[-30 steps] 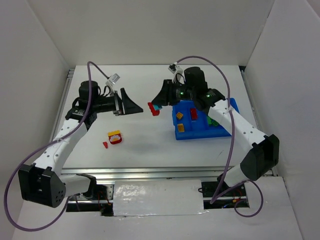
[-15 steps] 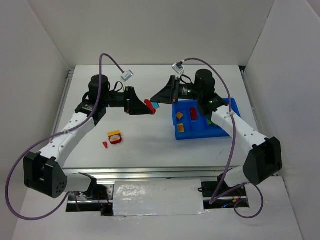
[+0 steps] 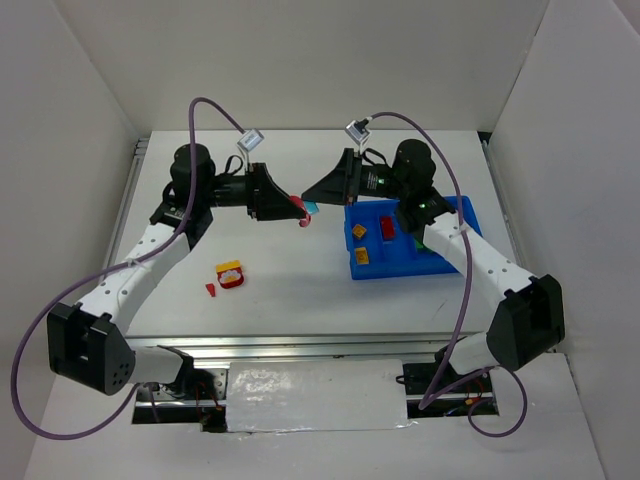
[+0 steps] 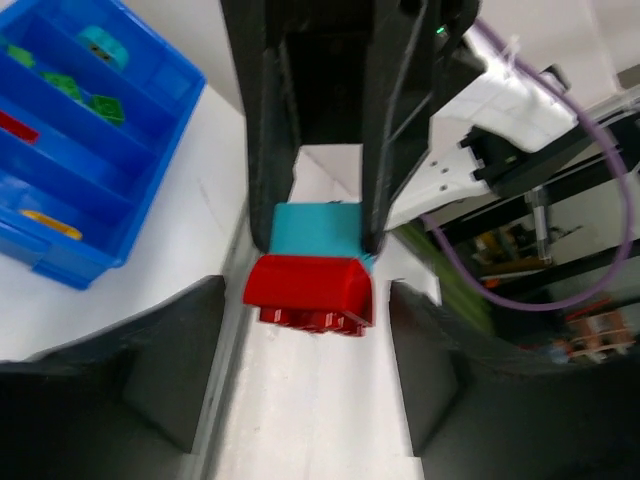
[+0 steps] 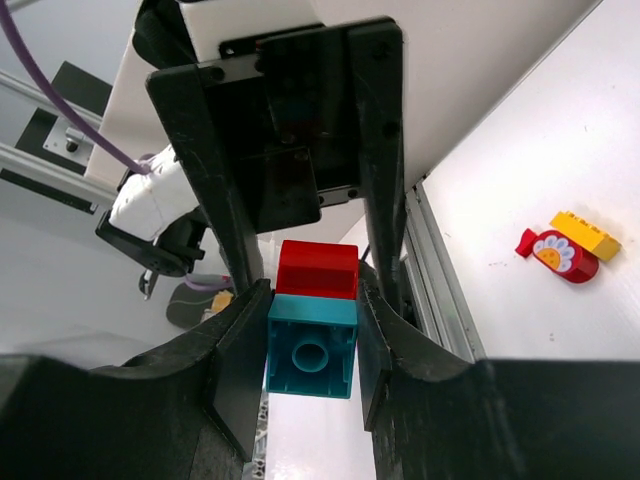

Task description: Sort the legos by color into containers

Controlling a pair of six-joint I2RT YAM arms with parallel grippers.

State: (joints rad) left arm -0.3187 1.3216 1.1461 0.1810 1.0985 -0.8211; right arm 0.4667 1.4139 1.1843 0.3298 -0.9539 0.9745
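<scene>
Firstly, right gripper: clenched on the teal brick, one finger pressed to each side of it.
Left gripper: spread wide, its fingers flanking the red brick with a narrow gap on both sides.
Joined pair: red brick stuck to the teal one, held between the two grippers facing each other, upper centre of the overhead frame.
Tray: bright blue, right of centre in the overhead frame, lying on the table just beside the right arm.
Tray contents: seen from the left wrist, a teal piece in the farthest compartment, green pieces in the next, a red one after that, a yellow one nearest.
Loose pieces: a red-and-yellow brick and a small red bit just beside it, lower left of centre, well apart from the tray.
</scene>
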